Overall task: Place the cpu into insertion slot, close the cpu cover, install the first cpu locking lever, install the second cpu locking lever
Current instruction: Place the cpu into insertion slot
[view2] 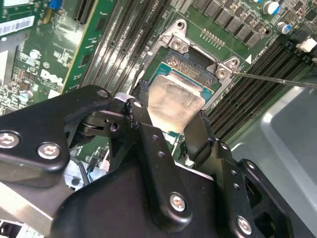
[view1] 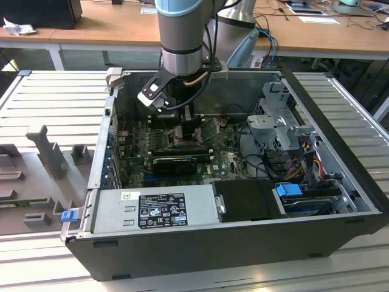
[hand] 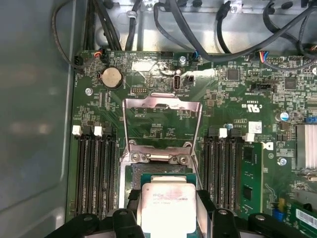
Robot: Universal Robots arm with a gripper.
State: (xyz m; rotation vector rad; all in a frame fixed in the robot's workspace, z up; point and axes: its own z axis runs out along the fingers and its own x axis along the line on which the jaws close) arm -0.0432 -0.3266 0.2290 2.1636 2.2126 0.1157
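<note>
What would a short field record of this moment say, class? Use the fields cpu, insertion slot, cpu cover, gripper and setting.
cpu: silver top up, held over the insertion slot; cannot tell whether it is seated
insertion slot: part of it shows beyond one edge of the cpu
cpu cover: open, swung back from the slot, board visible through its window
gripper: shut on the cpu, a finger on each of two opposite edges
setting: inside an open computer case, at the motherboard
</note>
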